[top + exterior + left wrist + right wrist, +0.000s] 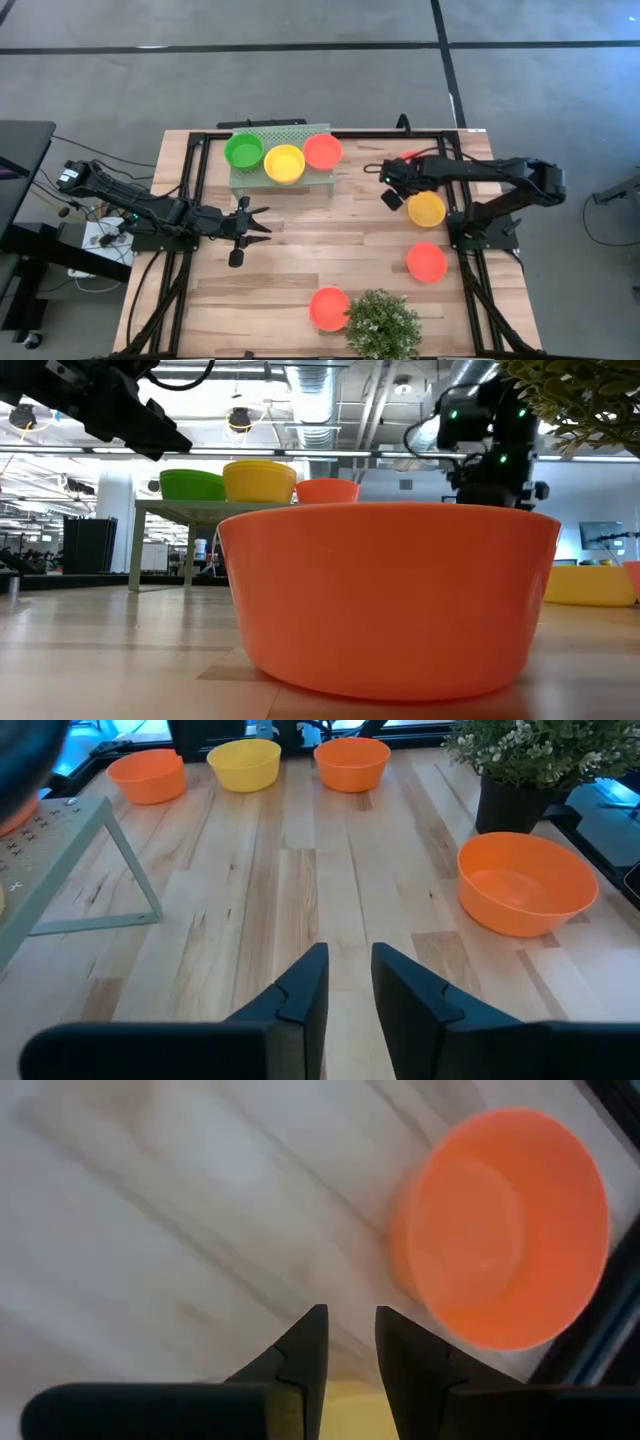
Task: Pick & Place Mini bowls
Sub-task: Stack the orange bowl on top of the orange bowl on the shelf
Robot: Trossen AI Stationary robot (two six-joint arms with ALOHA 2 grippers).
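Filling the low view: one red-orange bowl (390, 600).

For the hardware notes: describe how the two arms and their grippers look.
Both arms are dark, nearly black, built of jointed tubular links. The left gripper and right gripper each end in two flat, angular dark jaws, seen close up in the wrist views. Black cables trail from the left arm's base. Small green lights glow on one arm in the low view. No markings are readable.
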